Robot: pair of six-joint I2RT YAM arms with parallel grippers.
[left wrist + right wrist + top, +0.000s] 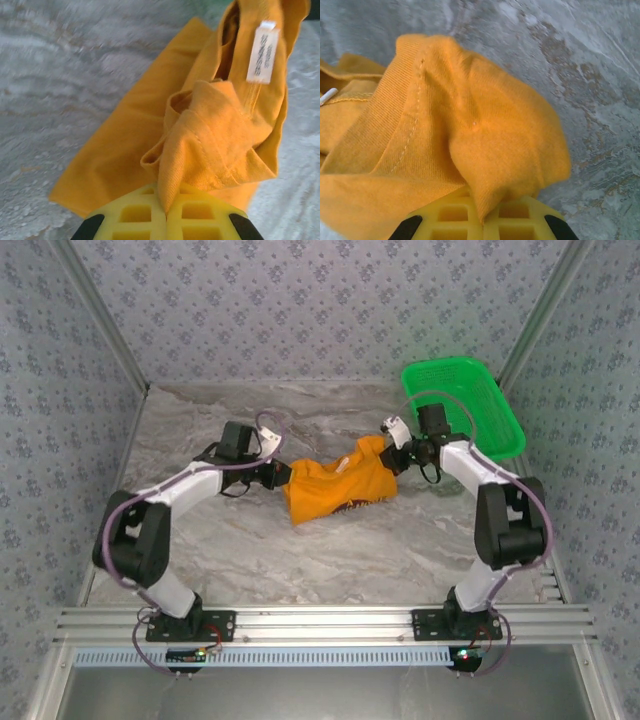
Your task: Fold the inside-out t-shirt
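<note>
**Item: orange t-shirt, held at both ends, mid-table**

- T-shirt (335, 488) – orange, short-sleeved, bunched and crumpled, not flat. Sits approx. at the centre of the table, between the two arms. Left end is held up by the left arm; right end is pulled up toward the right arm. Dark print (356, 506) shows along the near lower edge in the top view.
- Care tag (265, 52) – small, white, grey text too blurred to read. Hangs along a seam in the upper right of the left wrist view. Stitched seams and hems show in both wrist views.
- Left gripper (166, 215) – yellow gridded pads pressed together, a fold of orange cloth pinched betw. them. A flat layer of the shirt lies on the table beyond it. In the top view it meets the shirt's left edge.
- Right gripper (482, 217) – pads likewise closed on a bunch of cloth, next to a ribbed, stitched band. In the top view it grips the shirt's upper right corner.
- Table (300, 560) – grey-white marbled top; bare round the shirt.
- Basket (480, 405) – green plastic mesh, far right corner, tilted against the wall, well apart from the shirt, just behind the right arm.
- Walls (300, 300) – pale blue patterned paper on three sides.
- Rail (320, 620) – aluminium, near edge – carries both arm bases.
</note>
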